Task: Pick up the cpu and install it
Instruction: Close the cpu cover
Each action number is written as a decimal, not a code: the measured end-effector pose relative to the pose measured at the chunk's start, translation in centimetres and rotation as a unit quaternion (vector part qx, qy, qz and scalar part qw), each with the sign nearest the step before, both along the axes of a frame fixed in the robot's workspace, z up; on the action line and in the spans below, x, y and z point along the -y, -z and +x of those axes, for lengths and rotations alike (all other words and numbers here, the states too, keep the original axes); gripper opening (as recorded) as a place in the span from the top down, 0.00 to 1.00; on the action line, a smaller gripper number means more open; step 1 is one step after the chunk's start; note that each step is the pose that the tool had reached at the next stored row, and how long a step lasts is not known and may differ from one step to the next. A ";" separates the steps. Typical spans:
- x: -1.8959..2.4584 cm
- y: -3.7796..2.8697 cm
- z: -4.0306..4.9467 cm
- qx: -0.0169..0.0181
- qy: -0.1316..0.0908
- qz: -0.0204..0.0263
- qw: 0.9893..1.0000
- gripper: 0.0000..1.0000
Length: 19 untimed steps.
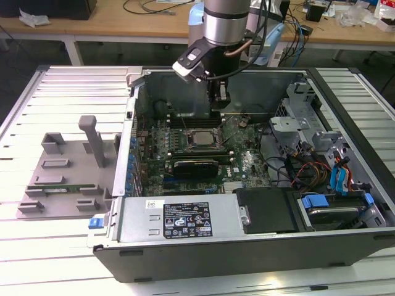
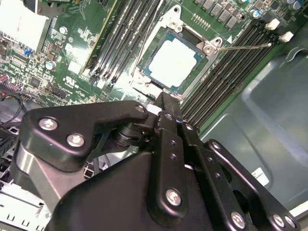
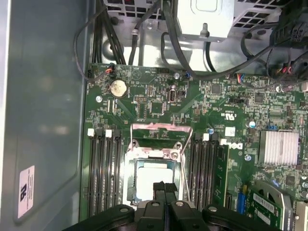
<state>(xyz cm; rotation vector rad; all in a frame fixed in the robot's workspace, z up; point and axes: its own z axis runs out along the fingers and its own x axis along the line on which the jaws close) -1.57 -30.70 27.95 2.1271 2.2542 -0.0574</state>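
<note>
Gripper [image 3: 163, 186] with jaws pressed shut, gripping nothing, poised over the cpu [image 3: 148, 177], silver chip lying flat in its socket [image 3: 161, 153] on the green motherboard [image 3: 159, 103], inside the open computer case [image 1: 203, 250], touching or apart unclear

Exterior view overlooks case [image 1: 137, 223]; wrist views share socket [image 2: 208, 47] [image 3: 154, 153].

Black, silver-screwed claw [image 2: 164, 102]; silver arm [image 1: 225, 24]
</note>
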 end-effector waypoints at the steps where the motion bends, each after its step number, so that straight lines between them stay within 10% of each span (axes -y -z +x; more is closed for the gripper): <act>1: 0.00 0.00 0.08 0.000 0.000 0.000 1.000 0.89; 6: 0.00 0.05 1.18 0.000 0.000 0.000 1.000 0.89; 8: -0.05 0.63 3.80 -0.004 0.000 0.000 1.000 0.89; 14: -0.18 1.53 7.14 -0.011 0.000 0.000 1.000 0.89; 19: -0.35 2.63 7.22 -0.012 -0.001 0.000 1.000 0.89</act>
